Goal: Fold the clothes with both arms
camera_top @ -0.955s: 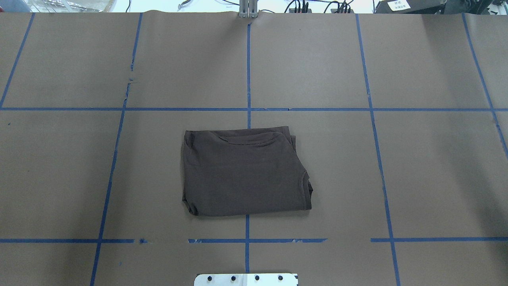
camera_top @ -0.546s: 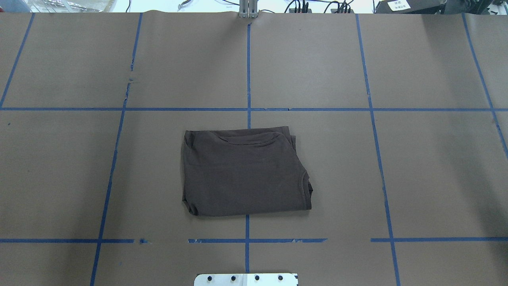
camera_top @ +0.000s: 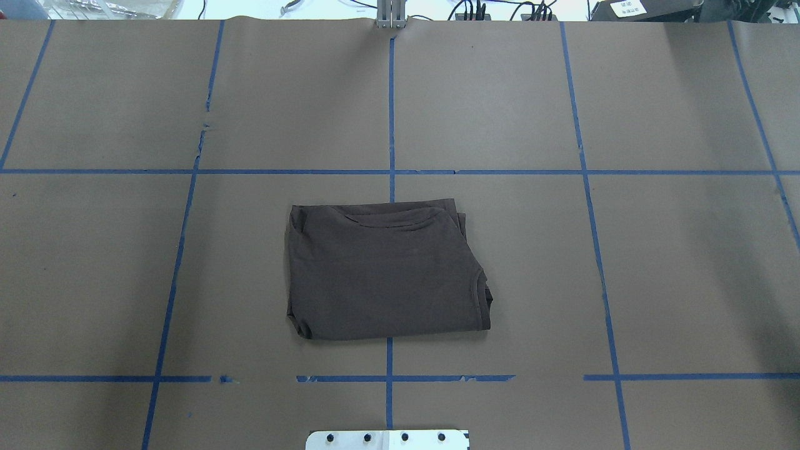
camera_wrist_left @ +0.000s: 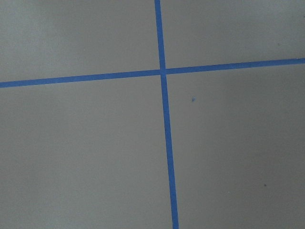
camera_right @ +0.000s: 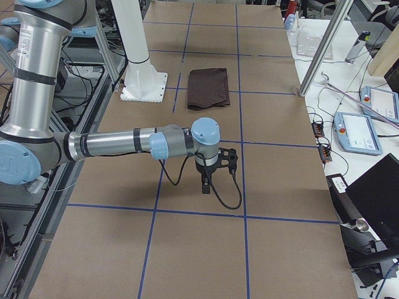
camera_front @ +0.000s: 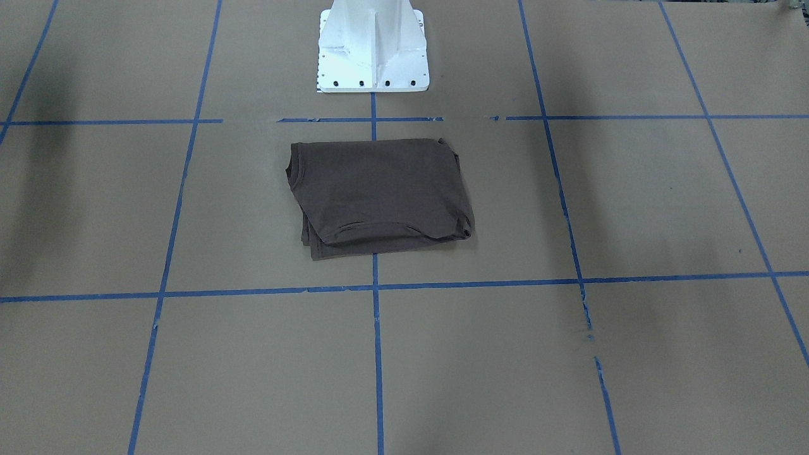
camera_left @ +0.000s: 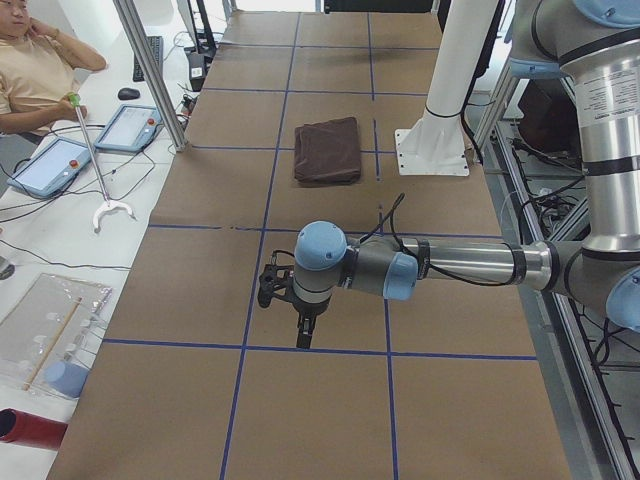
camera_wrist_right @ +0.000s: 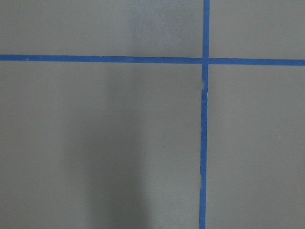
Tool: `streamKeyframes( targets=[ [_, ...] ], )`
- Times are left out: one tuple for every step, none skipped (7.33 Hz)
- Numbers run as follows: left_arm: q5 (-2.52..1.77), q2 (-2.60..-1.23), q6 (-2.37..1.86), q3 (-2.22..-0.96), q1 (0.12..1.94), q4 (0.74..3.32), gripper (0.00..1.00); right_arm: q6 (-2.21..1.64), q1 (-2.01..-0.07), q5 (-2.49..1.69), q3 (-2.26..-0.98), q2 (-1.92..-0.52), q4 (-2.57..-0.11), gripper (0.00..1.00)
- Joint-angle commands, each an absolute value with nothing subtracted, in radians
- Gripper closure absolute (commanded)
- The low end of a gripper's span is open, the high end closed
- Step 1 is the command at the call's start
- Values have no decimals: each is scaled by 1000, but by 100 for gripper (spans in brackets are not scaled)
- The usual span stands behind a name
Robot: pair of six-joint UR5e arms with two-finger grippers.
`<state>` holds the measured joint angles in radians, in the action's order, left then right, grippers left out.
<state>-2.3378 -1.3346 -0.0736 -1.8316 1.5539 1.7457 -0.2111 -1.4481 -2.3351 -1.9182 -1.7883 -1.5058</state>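
Folded tee (camera_top: 384, 272) on desk (camera_top: 687, 262); label (camera_top: 631, 7) at far edge unreadable. Only side views show left arm (camera_left: 460, 265) & right arm (camera_right: 112, 144); jaws' state: can't tell.

Matt cloth T-shirt (camera_top: 384, 272), paper-covered table (camera_top: 687, 262)

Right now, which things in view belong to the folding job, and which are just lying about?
Job: folded T-shirt, left gripper, right gripper, both hanging apart from it.
Lying about: white pedestal base, control tablets, red tube, clear plastic tray.
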Motion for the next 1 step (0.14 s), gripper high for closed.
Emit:
streamKeyframes(
  targets=[
    [-2338,-1335,-74,-1832,1554,1746,0,-215,-1448,-2336,-1919,-1792,-1506,0]
  ],
)
